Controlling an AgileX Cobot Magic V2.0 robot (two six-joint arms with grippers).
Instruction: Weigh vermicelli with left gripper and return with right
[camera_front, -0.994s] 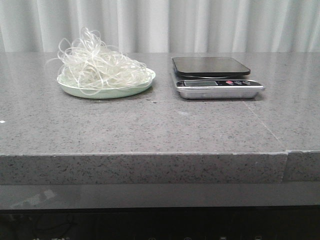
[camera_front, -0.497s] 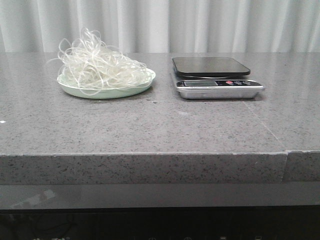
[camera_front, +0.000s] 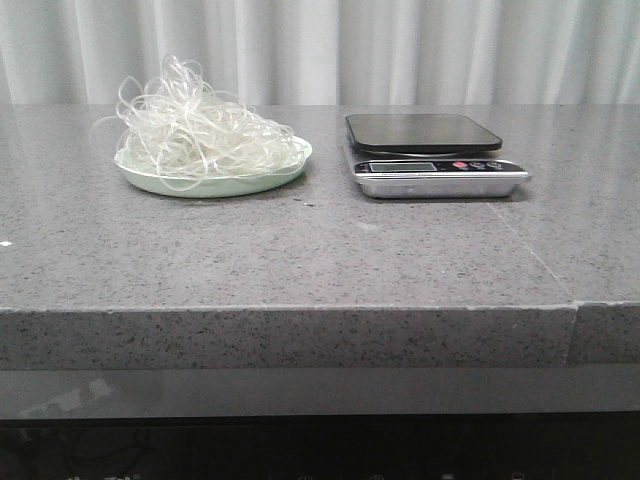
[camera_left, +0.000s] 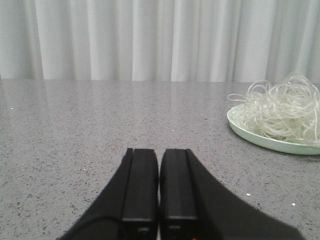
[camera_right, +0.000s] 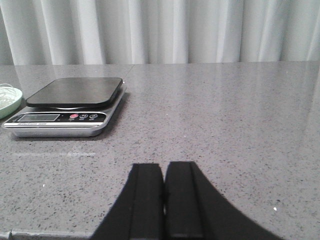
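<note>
Vermicelli (camera_front: 196, 125) sits heaped on its plate (camera_front: 215, 184), scale (camera_front: 430, 155) bare beside it on the counter (camera_front: 300, 250), both grippers (camera_left: 158, 170) (camera_right: 164, 182) low with jaws pressed together, so either pre-weigh or already returned.

Vermicelli (camera_front: 195, 125) heaped on plate (camera_front: 215, 185), table's (camera_front: 300, 260) left | scale (camera_front: 435, 155) beside it, right | curtain (camera_front: 320, 50) behind

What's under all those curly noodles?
A pale green plate sits under the noodles, on the grey table. Only its rim shows around the pile. The middle of the plate is covered, so nothing there can be seen.
</note>
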